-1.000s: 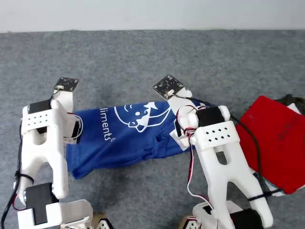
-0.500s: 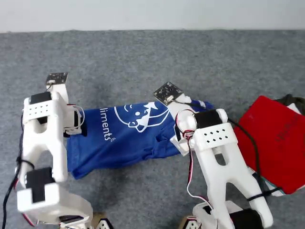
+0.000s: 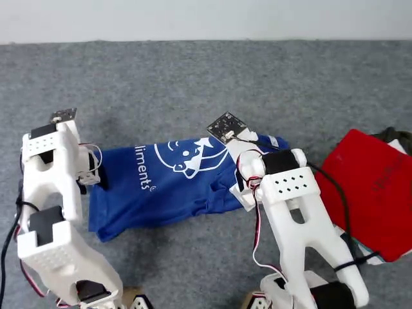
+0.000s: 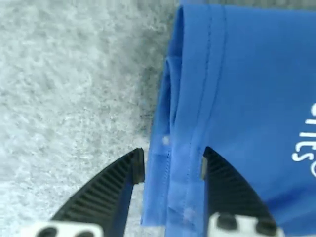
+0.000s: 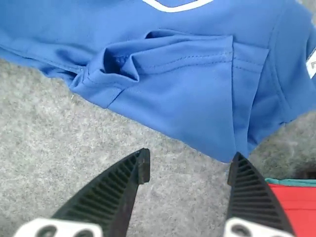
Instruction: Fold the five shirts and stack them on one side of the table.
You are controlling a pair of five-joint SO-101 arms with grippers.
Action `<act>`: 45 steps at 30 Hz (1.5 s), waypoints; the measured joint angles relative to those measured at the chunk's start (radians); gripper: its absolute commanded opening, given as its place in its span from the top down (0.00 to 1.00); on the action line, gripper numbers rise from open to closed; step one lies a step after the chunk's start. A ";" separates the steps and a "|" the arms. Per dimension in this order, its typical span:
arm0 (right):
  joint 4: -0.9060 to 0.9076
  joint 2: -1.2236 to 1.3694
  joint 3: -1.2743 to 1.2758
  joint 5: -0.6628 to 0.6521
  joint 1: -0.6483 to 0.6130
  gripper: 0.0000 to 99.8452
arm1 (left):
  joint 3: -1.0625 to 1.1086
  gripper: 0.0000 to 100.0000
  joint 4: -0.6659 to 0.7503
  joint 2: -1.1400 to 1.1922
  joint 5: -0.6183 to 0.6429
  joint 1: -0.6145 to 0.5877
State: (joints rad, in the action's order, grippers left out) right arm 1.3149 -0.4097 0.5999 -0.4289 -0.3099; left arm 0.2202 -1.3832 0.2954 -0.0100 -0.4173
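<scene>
The grey, felt-like worktop [image 3: 193, 77] carries a blue shirt [image 3: 167, 187] at its centre. It is a smooth knit with white print, roughly folded into a long band with rumpled edges. At 3 o'clock from it lies a red shirt [image 3: 370, 193], folded flat into a square. The left jaws stand at the blue shirt's 9 o'clock edge, parted, with the double-stitched hem [image 4: 190, 148] lying between their ribbed black tips. The right jaws hang partly open at the shirt's 3 o'clock end, over bare worktop just beside a creased sleeve [image 5: 197, 94].
</scene>
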 measured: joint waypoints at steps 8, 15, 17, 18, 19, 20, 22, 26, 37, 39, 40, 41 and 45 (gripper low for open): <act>-0.005 0.000 0.002 0.000 0.000 0.73 | -0.032 0.81 -0.008 0.117 0.000 0.029; -0.005 0.000 0.002 0.000 -0.002 0.73 | -0.141 0.99 -0.066 0.206 0.000 0.060; -0.005 0.000 0.002 0.000 -0.002 0.73 | -0.161 0.98 -0.078 0.218 0.000 0.095; -0.005 0.000 0.002 0.000 -0.002 0.73 | -0.166 0.99 -0.078 0.222 0.000 0.114; -0.005 0.000 0.002 0.000 -0.002 0.73 | -0.169 0.99 -0.083 0.226 0.002 0.129; -0.005 0.000 0.002 0.000 -0.002 0.73 | -0.169 0.99 -0.083 0.227 0.002 0.140; -0.005 0.000 0.002 0.000 0.000 0.73 | -0.170 0.99 -0.083 0.229 0.003 0.147; -0.005 0.000 0.002 0.000 -0.002 0.73 | -0.176 0.99 -0.095 0.232 0.003 0.155; -0.021 0.000 0.002 0.000 0.074 0.73 | -0.374 0.99 -0.302 0.250 -0.002 -0.023; -0.032 0.000 0.002 0.000 0.126 0.73 | -0.425 0.99 -0.333 0.250 -0.018 -0.077; -0.038 0.000 0.002 0.000 0.150 0.73 | -0.446 0.99 -0.338 0.250 -0.032 -0.098; -0.043 0.000 0.002 0.000 0.172 0.73 | -0.465 0.99 -0.341 0.250 -0.046 -0.117; -0.046 0.000 0.002 0.000 0.238 0.73 | -0.505 0.99 -0.341 0.250 -0.061 -0.158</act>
State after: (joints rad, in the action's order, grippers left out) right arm 1.2689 -0.4097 0.6015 -0.4289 -0.0721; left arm -0.2846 -1.7238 0.5455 -0.0713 -0.5754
